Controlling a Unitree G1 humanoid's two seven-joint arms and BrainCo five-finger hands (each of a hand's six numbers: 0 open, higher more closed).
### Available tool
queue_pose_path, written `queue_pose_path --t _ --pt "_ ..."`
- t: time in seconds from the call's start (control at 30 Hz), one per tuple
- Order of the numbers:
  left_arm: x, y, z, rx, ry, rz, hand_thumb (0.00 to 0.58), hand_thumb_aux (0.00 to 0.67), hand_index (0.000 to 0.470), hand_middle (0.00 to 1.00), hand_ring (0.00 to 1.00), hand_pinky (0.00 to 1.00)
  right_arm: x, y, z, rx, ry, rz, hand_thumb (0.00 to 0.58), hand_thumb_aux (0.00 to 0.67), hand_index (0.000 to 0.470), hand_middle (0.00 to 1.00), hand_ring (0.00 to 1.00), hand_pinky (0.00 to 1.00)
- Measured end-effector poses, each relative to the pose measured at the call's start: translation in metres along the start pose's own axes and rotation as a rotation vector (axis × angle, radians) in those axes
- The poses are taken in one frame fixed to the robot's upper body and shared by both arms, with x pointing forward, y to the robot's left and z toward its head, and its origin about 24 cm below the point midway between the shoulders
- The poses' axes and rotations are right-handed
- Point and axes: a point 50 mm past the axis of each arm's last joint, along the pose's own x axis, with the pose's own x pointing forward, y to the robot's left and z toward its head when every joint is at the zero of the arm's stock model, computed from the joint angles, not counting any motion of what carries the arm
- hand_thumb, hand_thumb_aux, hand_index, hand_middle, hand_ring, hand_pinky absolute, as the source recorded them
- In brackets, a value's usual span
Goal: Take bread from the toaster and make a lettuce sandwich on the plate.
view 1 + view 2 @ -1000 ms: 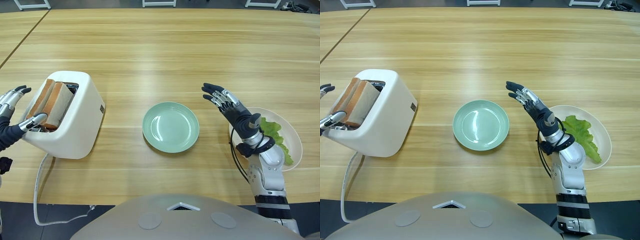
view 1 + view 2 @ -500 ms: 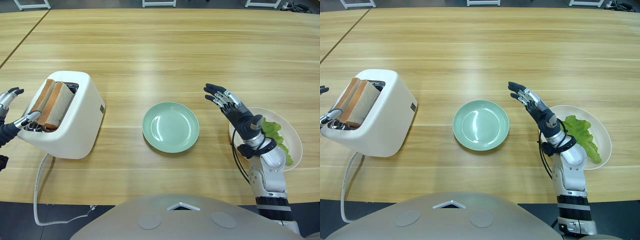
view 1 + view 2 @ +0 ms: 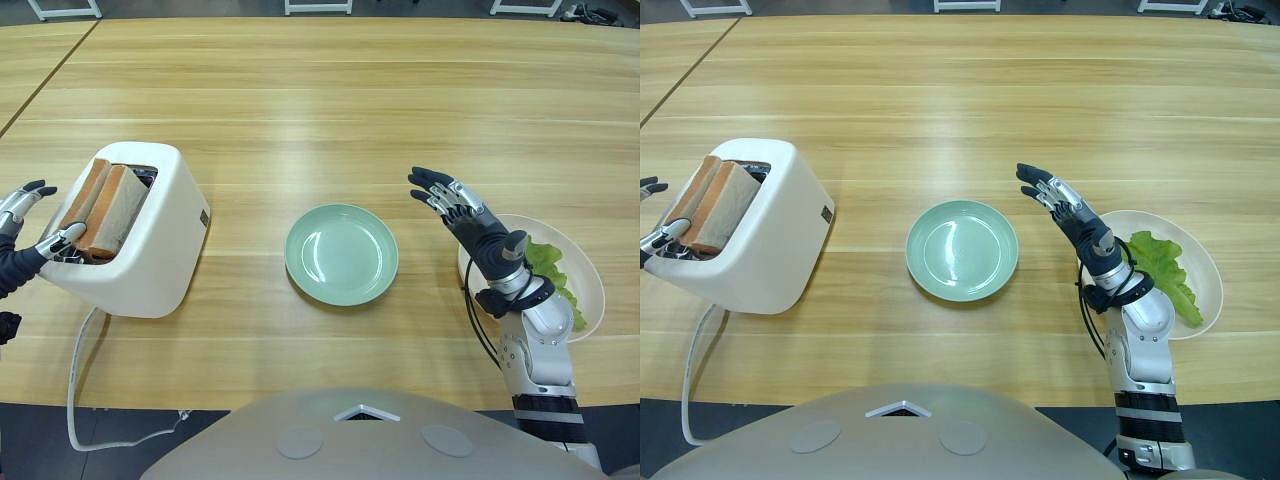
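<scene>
Cut off: my left hand (image 3: 16, 258) is cropped by the left edge of the view; I see its fingers and wrist, but not the whole palm.
Hard to tell: the lower finger of that hand lies at the near end of the bread (image 3: 104, 208). I cannot tell whether it touches a slice or only the toaster's top.
Hidden: my right forearm covers the near left part of the white dish (image 3: 1211, 268) and the edge of the lettuce (image 3: 1167, 266). The lower halves of the slices sit down in the slots.
Left hand: fingers spread apart and holding nothing, at the left end of the toaster (image 3: 152, 250). One finger is beyond the slices and one is on their near side.
Right hand: my right hand (image 3: 466, 213) is flat and wide, fingers stretched forward and to the left, holding nothing, raised over the tabletop (image 3: 330, 100).
Room: a broad stretch of wood runs ahead of both hands to the far edge. A band of wood lies between my right fingertips and the green plate (image 3: 341, 253).
Edges: the cord (image 3: 75, 372) runs from under the toaster, below my left hand, over the near edge of the tabletop.
Toaster: it stands just right of my left hand and holds two slices upright, tops standing out.
Green plate: it lies left of my right hand and apart from it, its whole glazed inside showing.
White dish: under and right of my right wrist, holding one lettuce leaf.
</scene>
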Motion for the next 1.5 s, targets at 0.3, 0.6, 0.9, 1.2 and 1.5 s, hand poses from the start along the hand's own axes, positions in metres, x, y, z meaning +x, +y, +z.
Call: queue_pose_path --t 0.3,0.6,0.9,1.2,1.5 --pt "-0.001 -0.002 -0.008 -0.019 0.038 -0.007 0.234 0.152 0.107 0.00 0.00 0.00 0.000 0.000 0.000 0.000 0.000 0.001 0.000 0.000 0.000 0.00 0.00 0.00" --pt "-0.002 -0.003 -0.013 -0.033 0.065 -0.018 0.265 0.176 0.123 0.00 0.00 0.00 0.000 0.000 0.000 -0.003 0.002 0.003 0.000 0.000 0.000 0.00 0.00 0.00" --pt "0.004 -0.006 0.000 -0.037 -0.007 0.005 0.449 0.352 0.247 0.00 0.00 0.00 0.000 0.001 0.001 -0.023 0.006 0.014 0.000 0.000 0.000 0.00 0.00 0.00" --pt "0.005 0.012 0.014 -0.024 -0.085 0.127 0.523 0.460 0.323 0.00 0.00 0.00 0.000 0.003 0.001 -0.024 0.002 0.019 0.000 0.000 0.000 0.00 0.00 0.00" --pt "0.007 0.009 0.018 -0.031 -0.109 0.128 0.514 0.444 0.311 0.00 0.00 0.00 0.000 0.003 0.000 -0.035 0.009 0.026 0.000 0.000 0.000 0.00 0.00 0.00"
